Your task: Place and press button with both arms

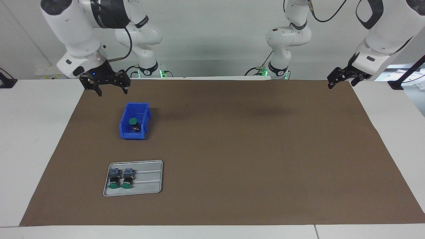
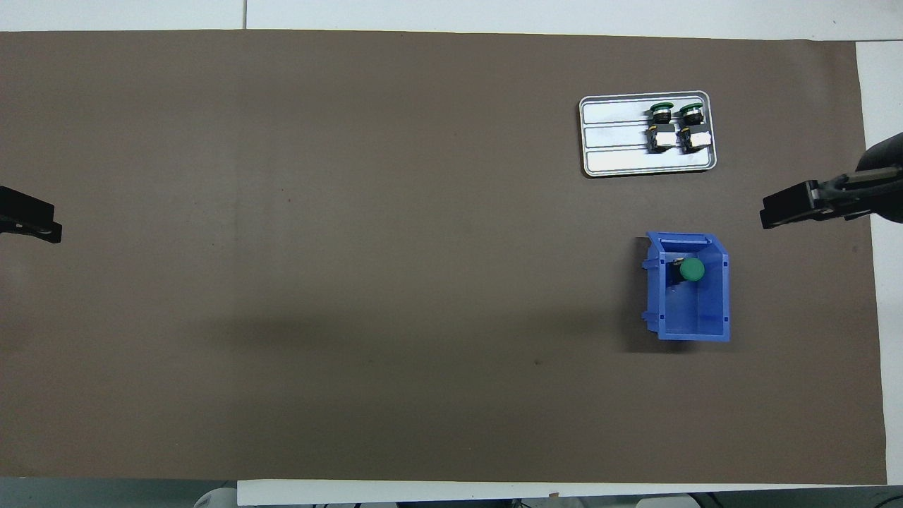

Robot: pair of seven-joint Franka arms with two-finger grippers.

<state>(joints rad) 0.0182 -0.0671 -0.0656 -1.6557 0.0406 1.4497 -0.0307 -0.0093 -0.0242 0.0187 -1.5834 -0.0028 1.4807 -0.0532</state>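
Sitting in blue bin (image 1: 125,127): one button (image 1: 133,121); two on tray (image 1: 149,186); left gripper (image 1: 342,79), right gripper (image 1: 105,83) both open, empty.

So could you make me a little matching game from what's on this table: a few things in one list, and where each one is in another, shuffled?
Things:
1. button with its cap up
2. two buttons lying on their sides
3. right gripper
4. left gripper

Places:
A. on the grey tray
B. raised and open, over the mat's edge at the left arm's end
C. inside the blue bin
D. raised and open, above the mat beside the blue bin

Pairs: 1-C, 2-A, 3-D, 4-B
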